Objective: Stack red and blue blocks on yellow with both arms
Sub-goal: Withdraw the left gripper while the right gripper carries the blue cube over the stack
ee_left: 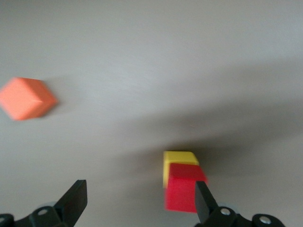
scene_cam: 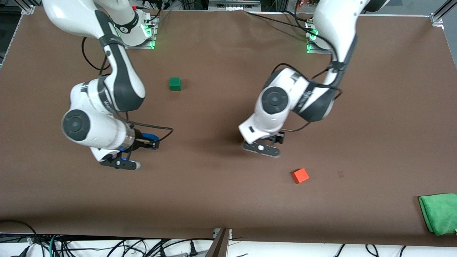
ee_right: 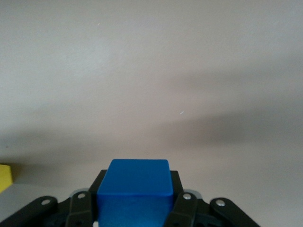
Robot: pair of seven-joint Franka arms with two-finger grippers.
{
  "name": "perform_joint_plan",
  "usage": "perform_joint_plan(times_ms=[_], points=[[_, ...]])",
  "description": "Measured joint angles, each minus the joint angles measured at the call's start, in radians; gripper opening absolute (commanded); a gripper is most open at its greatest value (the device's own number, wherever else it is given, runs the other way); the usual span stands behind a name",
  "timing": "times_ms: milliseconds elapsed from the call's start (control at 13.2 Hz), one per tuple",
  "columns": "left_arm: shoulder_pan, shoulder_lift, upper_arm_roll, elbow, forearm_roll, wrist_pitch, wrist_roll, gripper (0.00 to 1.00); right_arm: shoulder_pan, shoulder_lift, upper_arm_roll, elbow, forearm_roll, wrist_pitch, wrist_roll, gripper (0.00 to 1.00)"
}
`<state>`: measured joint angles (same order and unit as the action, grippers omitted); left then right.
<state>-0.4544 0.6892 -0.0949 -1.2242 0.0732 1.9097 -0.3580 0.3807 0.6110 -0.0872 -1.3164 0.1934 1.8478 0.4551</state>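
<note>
Red block (ee_left: 182, 193) on yellow (ee_left: 178, 161), brown table (scene_cam: 221, 200); left claw (ee_left: 137, 201) spread; right claw (ee_right: 135, 208) pinching blue block (ee_right: 136, 182).

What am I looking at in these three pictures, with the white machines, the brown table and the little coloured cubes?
These are two white jointed robot arms, each ending in a black two-fingered gripper. The big picture looks down from a high camera facing them; the other two come from small cameras on their wrists.

On the brown table lie a dark green cube, an orange-red cube and a folded green cloth at the left arm's end.

The right gripper is shut on a bright blue cube, which shows best in its wrist picture.

The left gripper is open. Its wrist picture shows a bright red cube stacked on a small yellow cube, close beside one finger. The arm hides that stack in the big picture.
</note>
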Motion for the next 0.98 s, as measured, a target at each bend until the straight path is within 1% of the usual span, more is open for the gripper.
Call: perform_joint_plan(times_ms=[227,454,529,756,832,983], points=[[0.109,-0.075,0.003,0.043,0.000,-0.035,0.001,1.00,0.098,0.012,0.004,0.001,0.000,0.014,0.230,0.26],[0.231,-0.179,0.002,0.049,0.000,-0.177,0.037,1.00,0.213,0.047,0.006,0.016,0.000,0.105,0.470,0.26],[0.262,-0.210,0.003,0.049,0.000,-0.215,0.073,1.00,0.248,0.067,0.007,0.042,0.000,0.119,0.543,0.26],[0.327,-0.288,0.021,0.048,0.002,-0.347,0.154,1.00,0.329,0.147,0.006,0.168,0.000,0.128,0.710,0.26],[0.357,-0.312,0.027,0.047,0.002,-0.370,0.183,1.00,0.351,0.171,0.005,0.201,0.000,0.136,0.748,0.26],[0.427,-0.350,0.032,0.041,-0.003,-0.398,0.236,1.00,0.384,0.205,0.002,0.230,0.000,0.177,0.803,0.26]])
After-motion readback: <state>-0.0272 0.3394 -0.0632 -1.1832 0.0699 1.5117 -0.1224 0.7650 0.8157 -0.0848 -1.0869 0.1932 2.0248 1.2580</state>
